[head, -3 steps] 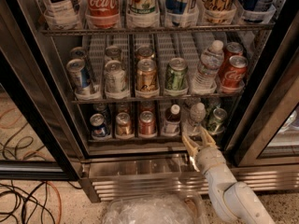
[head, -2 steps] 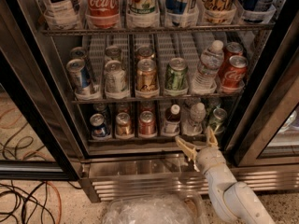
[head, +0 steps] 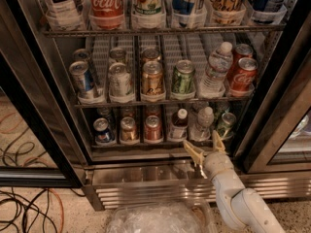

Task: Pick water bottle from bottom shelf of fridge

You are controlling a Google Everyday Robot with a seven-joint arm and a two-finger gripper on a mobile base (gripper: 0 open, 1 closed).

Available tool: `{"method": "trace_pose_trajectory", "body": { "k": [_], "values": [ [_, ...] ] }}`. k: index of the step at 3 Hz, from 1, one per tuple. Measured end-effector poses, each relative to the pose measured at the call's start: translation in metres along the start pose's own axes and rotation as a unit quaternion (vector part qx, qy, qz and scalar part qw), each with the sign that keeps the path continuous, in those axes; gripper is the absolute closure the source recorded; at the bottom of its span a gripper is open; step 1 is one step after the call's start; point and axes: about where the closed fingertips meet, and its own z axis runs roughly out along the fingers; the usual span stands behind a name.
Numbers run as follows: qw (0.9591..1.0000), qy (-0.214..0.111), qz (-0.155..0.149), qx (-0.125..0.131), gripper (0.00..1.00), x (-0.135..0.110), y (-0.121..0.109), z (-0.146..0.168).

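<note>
Arm (head: 241, 204) behind claw (head: 206, 148) (just below water bottle (head: 203, 124)) is cropped.

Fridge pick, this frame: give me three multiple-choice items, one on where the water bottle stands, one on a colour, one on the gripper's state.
1. Where on the bottom shelf does the water bottle stand?
A. far left lane
B. between the dark-liquid bottle and the green can
C. second lane from the left

2. What colour is its cap?
A. red
B. black
C. white

3. The gripper is:
A. open, in front of the shelf just below the bottle
B. shut on the bottle
C. shut on a can

Answers: 1 B, those two flank it; 2 C, the cap shows white; 3 A, the fingers are spread with nothing between them.
</note>
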Motion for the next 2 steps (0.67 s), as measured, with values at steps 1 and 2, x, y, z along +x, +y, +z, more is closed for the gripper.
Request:
{"method": "trace_pose_trajectory", "body": {
  "k": [1,2],
  "values": [
    [1.0,-0.004,-0.003,0.004,0.32,-0.003,-0.0028,0.0064],
    [0.9999,-0.009,-0.003,0.012,0.33,-0.0064,-0.0087,0.013]
  ]
}}
